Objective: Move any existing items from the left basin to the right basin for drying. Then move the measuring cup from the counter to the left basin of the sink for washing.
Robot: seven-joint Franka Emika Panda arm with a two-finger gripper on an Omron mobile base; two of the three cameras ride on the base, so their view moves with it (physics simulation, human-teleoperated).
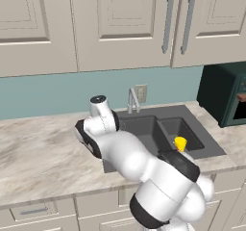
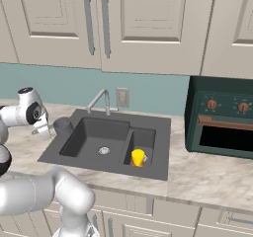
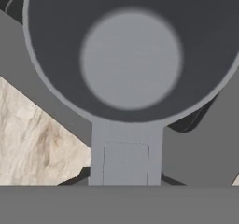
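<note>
Grey measuring cup (image 3: 130, 55) sits pinched by its handle in the claw (image 2: 43, 130) above the sink (image 2: 163, 127) rim.

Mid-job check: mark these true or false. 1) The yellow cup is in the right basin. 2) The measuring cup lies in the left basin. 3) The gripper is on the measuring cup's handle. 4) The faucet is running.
1) True: the yellow cup stands in the right basin.
2) False: the measuring cup is at the sink's edge by the gripper; the left basin holds nothing.
3) True.
4) False: no water leaves the faucet.
</note>
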